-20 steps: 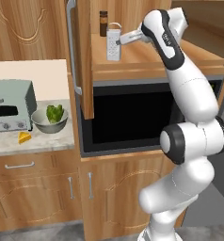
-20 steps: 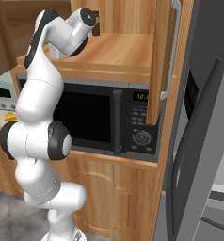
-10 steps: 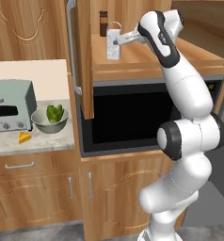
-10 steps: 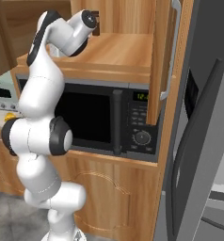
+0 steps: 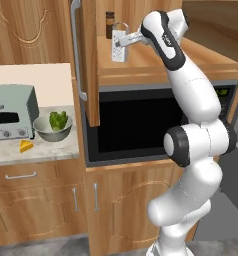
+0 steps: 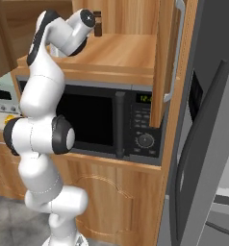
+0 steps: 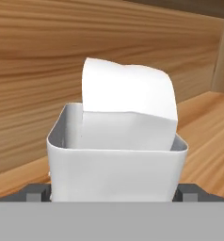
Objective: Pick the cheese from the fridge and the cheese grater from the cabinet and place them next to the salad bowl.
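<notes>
The cheese grater [image 5: 119, 44], a small silver-white box, stands on the shelf of the open cabinet [image 5: 141, 62] above the microwave. My gripper [image 5: 125, 43] reaches into the cabinet from the right. In the hand view the cheese grater [image 7: 116, 155] sits between the two fingertips [image 7: 38, 192] of my open gripper [image 7: 114, 193], with its handle towards the cabinet's back wall. The cheese [image 5: 26, 146], a small yellow wedge, lies on the counter just left of the salad bowl [image 5: 53, 127]. The fridge [image 6: 208, 144] stands at the right with its door ajar.
The cabinet door [image 5: 88, 60] hangs open to the left of the grater. A dark bottle [image 5: 110, 25] stands behind the grater on the shelf. The microwave [image 5: 136, 125] is below, and a toaster oven [image 5: 8, 112] is left of the bowl.
The hand has edged a little to the left, closer around the grater. The jaws have stayed wide.
</notes>
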Tool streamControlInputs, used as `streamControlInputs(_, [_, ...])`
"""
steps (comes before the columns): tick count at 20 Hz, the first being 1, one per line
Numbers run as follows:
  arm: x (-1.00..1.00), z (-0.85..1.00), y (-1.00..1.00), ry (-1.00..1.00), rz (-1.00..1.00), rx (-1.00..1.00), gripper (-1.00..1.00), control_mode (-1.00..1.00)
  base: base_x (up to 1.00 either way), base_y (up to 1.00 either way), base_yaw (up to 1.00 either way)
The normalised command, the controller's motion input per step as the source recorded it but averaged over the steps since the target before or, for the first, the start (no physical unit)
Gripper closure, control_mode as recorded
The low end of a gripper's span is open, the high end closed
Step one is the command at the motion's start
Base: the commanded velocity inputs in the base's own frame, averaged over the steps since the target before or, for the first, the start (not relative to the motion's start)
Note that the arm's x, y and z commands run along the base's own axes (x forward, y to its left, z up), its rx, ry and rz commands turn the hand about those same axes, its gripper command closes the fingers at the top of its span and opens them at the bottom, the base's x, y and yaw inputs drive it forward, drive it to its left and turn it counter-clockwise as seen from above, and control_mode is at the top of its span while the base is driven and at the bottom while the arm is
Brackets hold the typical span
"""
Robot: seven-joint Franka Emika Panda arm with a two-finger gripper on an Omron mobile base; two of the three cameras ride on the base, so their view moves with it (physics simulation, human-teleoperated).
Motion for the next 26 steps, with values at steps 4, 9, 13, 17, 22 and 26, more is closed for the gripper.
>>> streamControlInputs(4, [0.00,0.00,0.00,0.00,0.00,0.00,1.00,-1.00,0.00,0.00,0.00])
streamControlInputs(9, [0.00,0.00,0.00,0.00,0.00,0.00,1.00,-1.00,0.00,0.00,0.00])
streamControlInputs(13, [-0.54,0.00,-0.02,-0.05,0.00,0.00,1.00,-1.00,0.00,0.00,0.00])
streamControlInputs(17, [-1.00,0.00,-0.47,-0.18,-0.07,0.00,1.00,-1.00,0.00,0.00,0.00])
streamControlInputs(22, [-1.00,0.00,-0.57,-0.14,-0.11,0.03,1.00,-1.00,0.00,0.00,0.00])
streamControlInputs(26, [-1.00,0.18,-0.22,-0.06,-0.07,0.03,1.00,-1.00,0.00,0.00,0.00])
